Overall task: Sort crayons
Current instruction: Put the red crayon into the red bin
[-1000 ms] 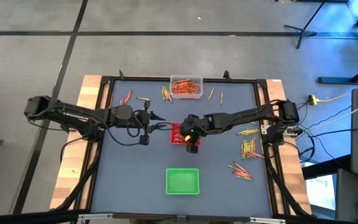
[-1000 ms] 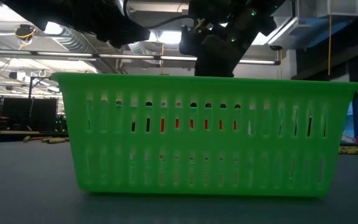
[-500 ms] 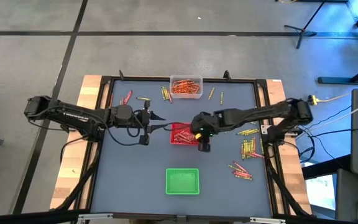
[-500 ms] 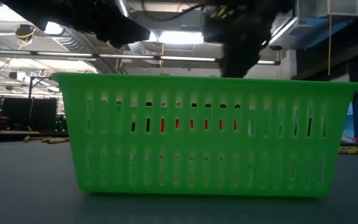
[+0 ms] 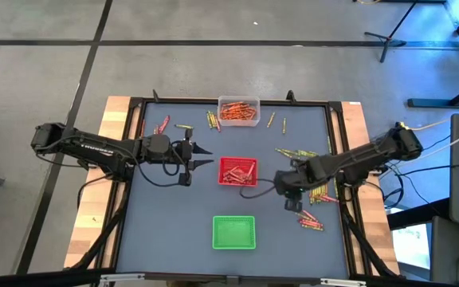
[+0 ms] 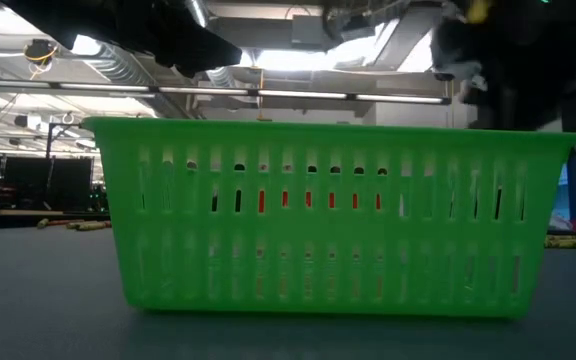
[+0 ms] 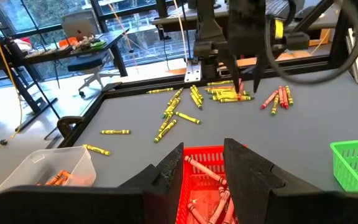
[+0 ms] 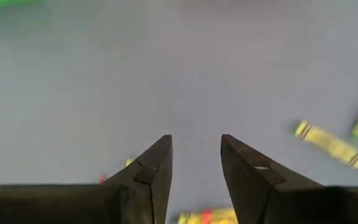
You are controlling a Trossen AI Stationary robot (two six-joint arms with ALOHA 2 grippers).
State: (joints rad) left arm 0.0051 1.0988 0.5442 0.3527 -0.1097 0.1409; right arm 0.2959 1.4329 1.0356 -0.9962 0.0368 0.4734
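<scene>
Crayons lie loose on the grey table: red ones [image 5: 309, 219] near the right edge, yellow-green ones [image 5: 319, 189] beside them, and more at the far side [image 5: 211, 119]. Several red crayons lie in the red tray [image 5: 237, 171] at mid-table. My right gripper [image 5: 293, 201] hovers open and empty just left of the right-hand crayons; its wrist view [image 8: 196, 155] shows bare table and a few crayons below it. My left gripper [image 5: 204, 157] is open and level, its tips just left of the red tray [image 7: 207, 186], apart from it.
A clear tray [image 5: 238, 112] with orange crayons stands at the far edge. A green tray [image 5: 234, 232] stands near the front edge and fills the low view [image 6: 328, 215]. More red crayons [image 5: 162, 124] lie at the far left. Bare table lies between the trays.
My right gripper has gone from over the red tray toward the table's right and near edges, ending beside the red and yellow-green crayons there. The red tray stays in place.
</scene>
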